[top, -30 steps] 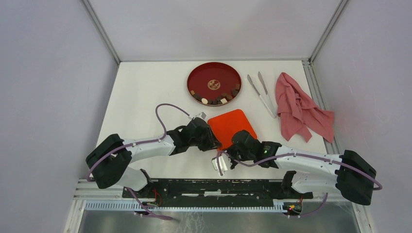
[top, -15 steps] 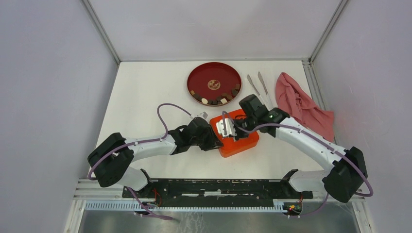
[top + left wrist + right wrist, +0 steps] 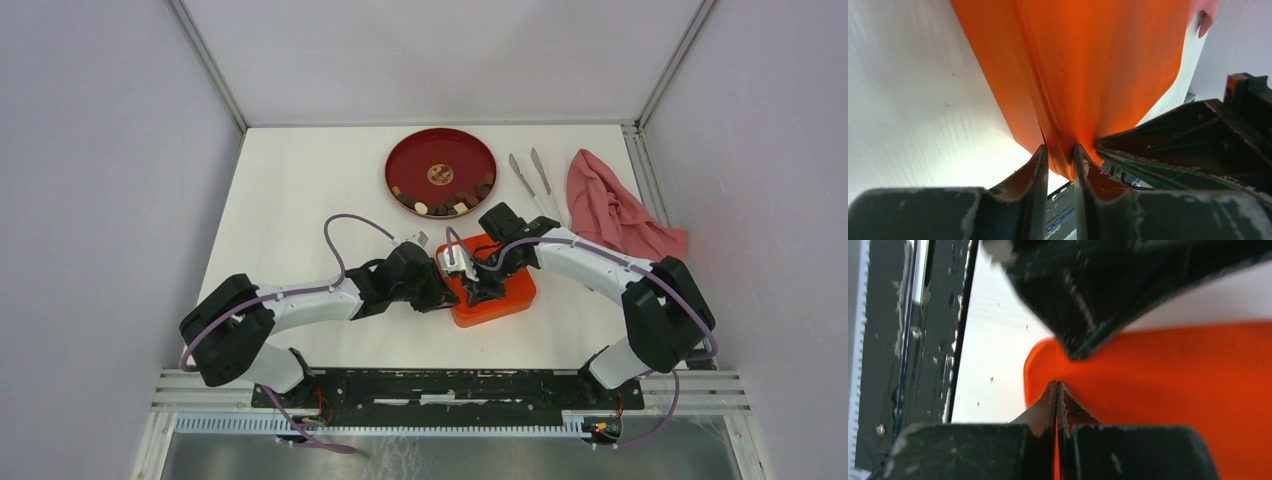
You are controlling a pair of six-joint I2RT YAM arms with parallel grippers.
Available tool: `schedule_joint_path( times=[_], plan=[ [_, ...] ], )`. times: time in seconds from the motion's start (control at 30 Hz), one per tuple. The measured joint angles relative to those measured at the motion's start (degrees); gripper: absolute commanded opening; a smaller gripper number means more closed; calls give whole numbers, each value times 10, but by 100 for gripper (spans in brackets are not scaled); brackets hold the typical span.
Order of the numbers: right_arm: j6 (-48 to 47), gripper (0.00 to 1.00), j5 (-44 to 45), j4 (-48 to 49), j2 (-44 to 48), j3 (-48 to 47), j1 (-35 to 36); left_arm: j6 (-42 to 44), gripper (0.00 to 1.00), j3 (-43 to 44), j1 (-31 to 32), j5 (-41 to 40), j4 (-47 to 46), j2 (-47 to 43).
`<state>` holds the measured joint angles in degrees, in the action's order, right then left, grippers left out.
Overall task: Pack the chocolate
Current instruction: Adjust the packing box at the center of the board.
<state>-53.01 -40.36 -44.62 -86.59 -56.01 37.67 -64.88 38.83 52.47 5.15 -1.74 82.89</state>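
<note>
The chocolate (image 3: 445, 205) is a row of small dark and cream pieces along the near rim of the red plate (image 3: 400, 160) at the back. In front of it lies an orange container (image 3: 508, 288). My left gripper (image 3: 441, 290) is shut on the container's left corner; the left wrist view shows an orange flap (image 3: 1088, 65) pinched between the fingertips of this gripper (image 3: 1060, 155). My right gripper (image 3: 478, 291) is shut with its tips down on the container's top, beside the left one. In the right wrist view the closed tips of that gripper (image 3: 1056, 385) rest against the orange surface (image 3: 1173, 390).
Metal tongs (image 3: 535, 190) lie right of the plate. A crumpled pink cloth (image 3: 615, 225) sits at the right edge of the table. The black rail (image 3: 450, 385) with both arm bases runs along the near edge.
The right gripper has turned over the orange container and stayed at about the same height, with its jaws still shut. The container has shifted slightly. The left arm has hardly moved.
</note>
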Motion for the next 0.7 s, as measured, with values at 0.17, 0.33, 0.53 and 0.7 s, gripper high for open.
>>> schedule_joint_path(
  times=[0.17,0.33,0.53,0.7],
  plan=[
    [28,0,-31,54,-28,6,4,-1,2,-3,0,10,2,-1],
    [25,0,-60,24,-40,-19,-20,-1,2,-3,-1,11,2,-1],
    [-4,0,-59,-105,-19,-135,-72,-1,2,-3,-1,12,-2,-1],
    [-11,0,-61,-128,47,-217,-89,-1,2,-5,-1,13,-6,-1]
  ],
)
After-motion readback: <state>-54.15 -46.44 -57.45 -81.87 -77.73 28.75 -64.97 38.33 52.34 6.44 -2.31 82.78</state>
